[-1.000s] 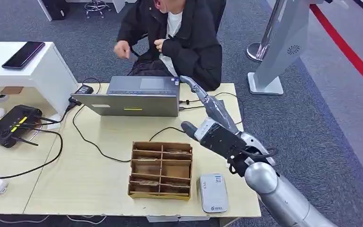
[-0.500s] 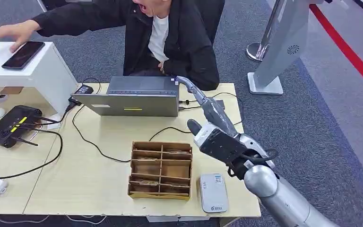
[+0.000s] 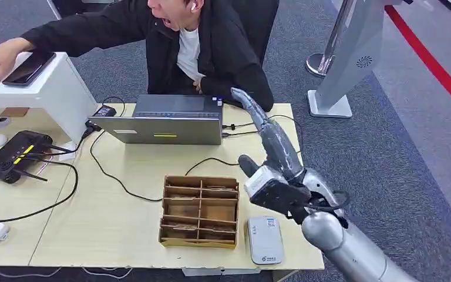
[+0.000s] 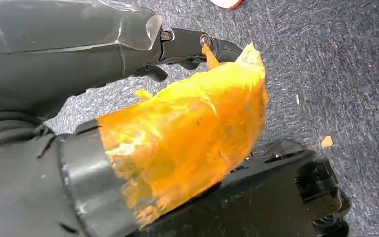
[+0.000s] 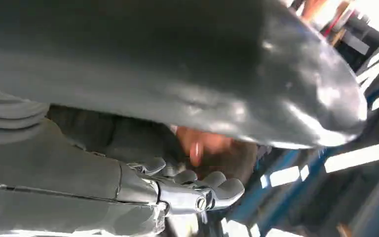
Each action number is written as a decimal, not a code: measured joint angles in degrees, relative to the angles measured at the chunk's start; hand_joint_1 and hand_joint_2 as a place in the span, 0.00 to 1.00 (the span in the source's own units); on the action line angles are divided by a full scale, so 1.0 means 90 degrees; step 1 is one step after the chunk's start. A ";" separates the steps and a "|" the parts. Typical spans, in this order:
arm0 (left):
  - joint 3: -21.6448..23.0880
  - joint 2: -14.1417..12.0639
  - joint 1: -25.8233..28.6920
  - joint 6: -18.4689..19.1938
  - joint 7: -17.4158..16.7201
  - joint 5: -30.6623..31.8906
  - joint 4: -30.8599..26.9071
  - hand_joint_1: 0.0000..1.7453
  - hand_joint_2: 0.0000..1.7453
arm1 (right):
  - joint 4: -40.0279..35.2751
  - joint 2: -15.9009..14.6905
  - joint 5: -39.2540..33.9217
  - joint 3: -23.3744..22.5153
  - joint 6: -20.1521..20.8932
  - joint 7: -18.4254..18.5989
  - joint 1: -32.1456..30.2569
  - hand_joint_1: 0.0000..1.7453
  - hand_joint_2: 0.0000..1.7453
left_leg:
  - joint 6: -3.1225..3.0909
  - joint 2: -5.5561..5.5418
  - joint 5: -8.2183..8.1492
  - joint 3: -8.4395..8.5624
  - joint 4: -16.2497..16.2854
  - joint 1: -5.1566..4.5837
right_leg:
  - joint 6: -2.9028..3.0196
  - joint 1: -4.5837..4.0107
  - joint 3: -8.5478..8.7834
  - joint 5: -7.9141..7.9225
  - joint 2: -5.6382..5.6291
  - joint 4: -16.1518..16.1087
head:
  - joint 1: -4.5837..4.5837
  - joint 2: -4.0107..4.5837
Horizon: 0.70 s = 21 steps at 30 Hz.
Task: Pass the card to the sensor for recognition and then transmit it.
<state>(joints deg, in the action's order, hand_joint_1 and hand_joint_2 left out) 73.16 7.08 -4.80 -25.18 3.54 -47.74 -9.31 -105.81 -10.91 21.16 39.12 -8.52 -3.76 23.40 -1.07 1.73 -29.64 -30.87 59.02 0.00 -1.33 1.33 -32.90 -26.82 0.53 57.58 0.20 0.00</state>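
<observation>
Reaching out over the far right of the worktop (image 3: pixel 123 194), the right hand (image 3: pixel 268 139) hangs in the air with its fingers stretched toward the seated person (image 3: pixel 211 47) behind the laptop (image 3: pixel 164 120). No card shows between the fingers in the head view, and the right wrist view shows the fingers lightly curled with nothing clearly in them, so it holds nothing. The cards appear to lie in the compartments of the cardboard organizer (image 3: pixel 199 211) near the front edge; which one is meant is not clear. The white card reader (image 3: pixel 264 239) sits just beside the organizer, below the forearm. The left hand (image 4: pixel 187 44) hangs over the carpet; how it is held is unclear.

The risks, as I judge them: the extended arm is close to the person, who is leaning sideways, so a swing could strike them; lowering carelessly could snag the laptop cables (image 3: pixel 211 160) or knock the reader off the edge.
</observation>
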 joint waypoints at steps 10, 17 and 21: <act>0.0000 0.0005 0.0016 0.0088 -0.0119 0.0117 0.0000 0.00 0.00 | -0.0250 0.0002 0.1372 -0.0194 -0.0593 -0.0610 -0.1028 0.00 0.00 | 0.0001 -0.0001 -0.0002 -0.0002 0.0000 0.0001 | -0.0002 0.0000 0.0000 -0.0002 0.0001 0.0000 | 0.0000 0.0000; 0.0000 0.0002 0.0029 0.0136 -0.0146 0.0160 0.0000 0.00 0.00 | -0.0265 0.0002 0.1938 -0.0318 -0.0698 -0.0807 -0.1463 0.00 0.00 | 0.0001 0.0000 -0.0002 0.0000 0.0000 0.0000 | -0.0002 0.0000 0.0000 -0.0002 0.0000 -0.0001 | 0.0000 0.0000; 0.0000 0.0002 0.0028 0.0177 -0.0178 0.0160 0.0000 0.00 0.00 | -0.0265 0.0002 0.2244 -0.0321 -0.0725 -0.0787 -0.1582 0.00 1.00 | 0.0001 0.0000 -0.0002 -0.0001 0.0000 0.0000 | -0.0002 0.0000 0.0000 -0.0002 0.0000 0.0000 | 0.0000 0.0000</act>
<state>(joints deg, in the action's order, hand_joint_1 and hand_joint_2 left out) 73.16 7.10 -4.54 -23.58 1.94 -46.29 -9.31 -108.19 -10.88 41.36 36.24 -15.04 -10.84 9.16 -1.06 1.73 -29.65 -30.87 59.01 0.00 -1.35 1.32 -32.90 -26.84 0.53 57.58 0.20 0.00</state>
